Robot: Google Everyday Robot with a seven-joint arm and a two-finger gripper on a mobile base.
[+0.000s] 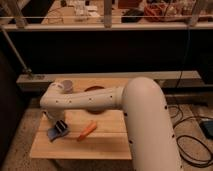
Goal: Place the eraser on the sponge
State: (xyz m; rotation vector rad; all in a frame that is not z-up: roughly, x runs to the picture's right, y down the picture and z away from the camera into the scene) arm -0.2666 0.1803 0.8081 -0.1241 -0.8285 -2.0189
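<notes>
The blue sponge (53, 133) lies flat near the left front of the wooden table (105, 145). My gripper (61, 125) hangs from the white arm's elbow and reaches down onto the sponge's right end. Its tip reads as one dark mass resting on or just above the blue pad. I cannot separate the eraser from that dark mass, so I cannot say whether it is held or lying on the sponge. The big white arm (145, 120) comes in from the right and covers the table's right side.
An orange carrot (87, 130) lies just right of the sponge. A round pale cup (66, 86) stands at the table's back left, and a reddish-brown dish (92, 89) shows behind the arm. Cables lie on the floor at the right.
</notes>
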